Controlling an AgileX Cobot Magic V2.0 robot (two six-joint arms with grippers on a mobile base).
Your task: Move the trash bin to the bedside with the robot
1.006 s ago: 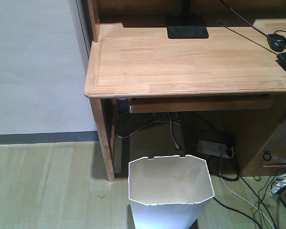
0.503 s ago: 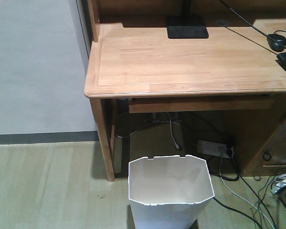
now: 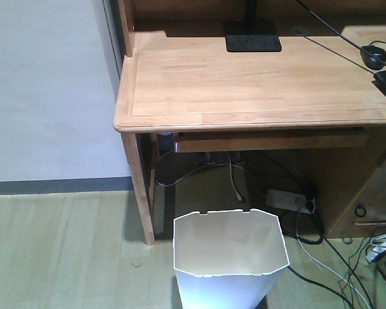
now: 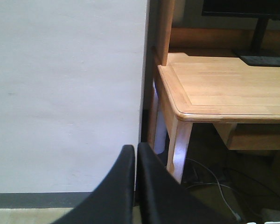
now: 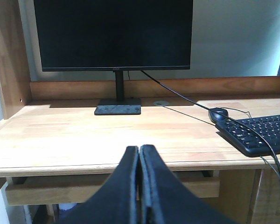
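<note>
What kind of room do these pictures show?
Probably a home study or bedroom corner: a wooden desk carries a monitor and keyboard, with a white trash bin on the floor before it.

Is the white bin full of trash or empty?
Looks empty: the trash bin stands upright, showing only bare white inside walls; its bottom is hidden.

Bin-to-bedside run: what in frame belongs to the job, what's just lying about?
Job: trash bin, standing by the desk; left gripper and right gripper, jaws shut, empty. No bed in view.
Lying about: desk, monitor, keyboard, mouse, power strip.
</note>
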